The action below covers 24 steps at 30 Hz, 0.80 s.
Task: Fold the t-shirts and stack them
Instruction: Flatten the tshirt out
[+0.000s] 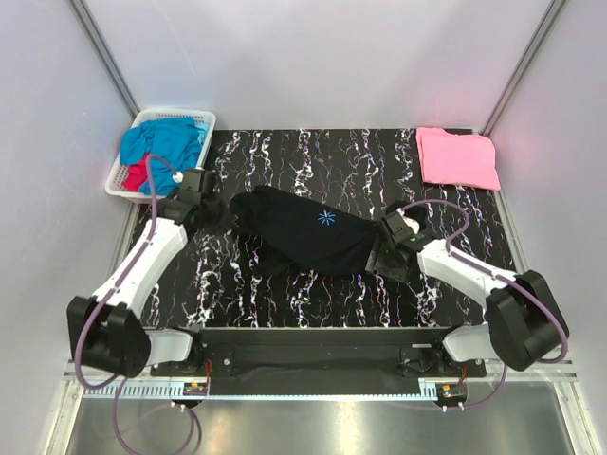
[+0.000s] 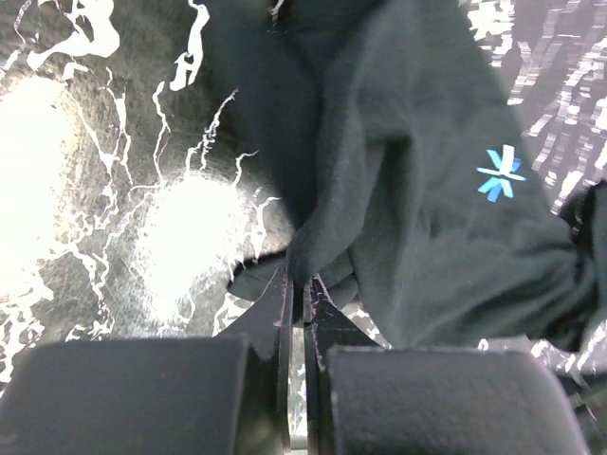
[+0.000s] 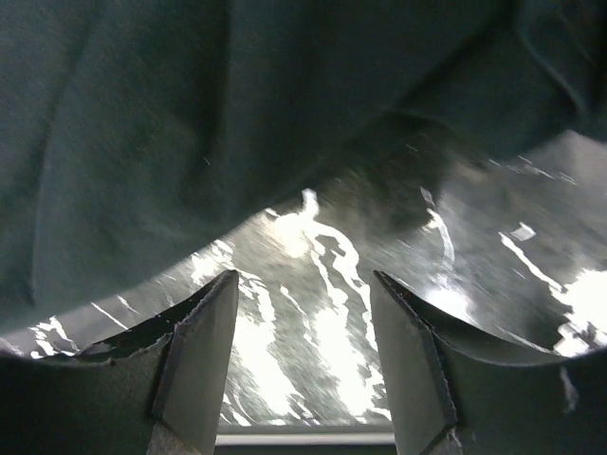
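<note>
The black t-shirt [image 1: 303,237] lies bunched near the middle of the desk [image 1: 313,161]. Its long axis runs from the left side toward the right and slants a little to the near edge. We see the left end effector [image 2: 302,284] pinched tight on a fold of cloth at the shirt's left end. The right end effector [image 3: 303,289] sits at the shirt's right end with its jaws wide and nothing between them, and the cloth's edge lies just ahead of its fingertips. We judge that the coming move turns on the right arm reaching forward onto that edge, so both ends can be drawn apart along the axis. A folded pink t-shirt [image 1: 457,157] rests at the far right corner, and the white basket [image 1: 175,115] at the far left corner holds a blue t-shirt [image 1: 175,142] and a red t-shirt [image 1: 137,176].
</note>
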Each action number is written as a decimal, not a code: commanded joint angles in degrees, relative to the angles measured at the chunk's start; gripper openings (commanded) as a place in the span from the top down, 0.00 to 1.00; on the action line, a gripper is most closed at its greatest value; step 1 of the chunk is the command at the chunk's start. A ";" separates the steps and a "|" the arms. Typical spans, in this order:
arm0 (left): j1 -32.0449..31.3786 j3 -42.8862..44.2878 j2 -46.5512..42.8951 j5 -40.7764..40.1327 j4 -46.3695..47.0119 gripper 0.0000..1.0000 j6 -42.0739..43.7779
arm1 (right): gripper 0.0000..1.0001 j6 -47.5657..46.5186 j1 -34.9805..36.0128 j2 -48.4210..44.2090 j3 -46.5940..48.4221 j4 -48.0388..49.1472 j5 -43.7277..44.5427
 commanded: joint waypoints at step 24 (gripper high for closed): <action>-0.63 15.16 -11.70 1.47 -5.67 1.00 11.40 | 1.00 -6.26 1.11 18.53 18.19 9.11 6.57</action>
